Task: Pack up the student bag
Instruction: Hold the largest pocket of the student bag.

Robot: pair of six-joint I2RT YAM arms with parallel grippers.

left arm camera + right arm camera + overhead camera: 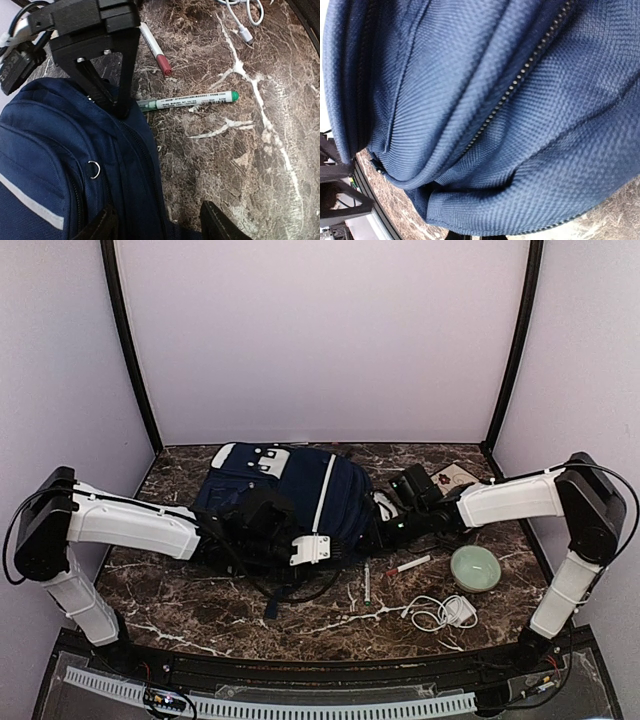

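Note:
The student bag (300,490) lies flat mid-table, navy with a white stripe and white patches. My left gripper (268,526) hovers over its near edge. In the left wrist view that gripper (160,227) is open, one finger over the student bag (60,165) and the other over the marble, holding nothing. My right gripper (380,530) meets the bag's right side. Seen from the left wrist, the right gripper (121,111) has its tips shut together on the bag's edge. Blue fabric and a zipper (515,85) fill the right wrist view, with the gripper (475,236) barely showing.
A green-capped pen (190,102) and a red-capped pen (156,52) lie on the marble just right of the bag. A pale green round dish (474,568) and a white cable with charger (445,612) sit front right. A small card (452,476) lies behind the right arm.

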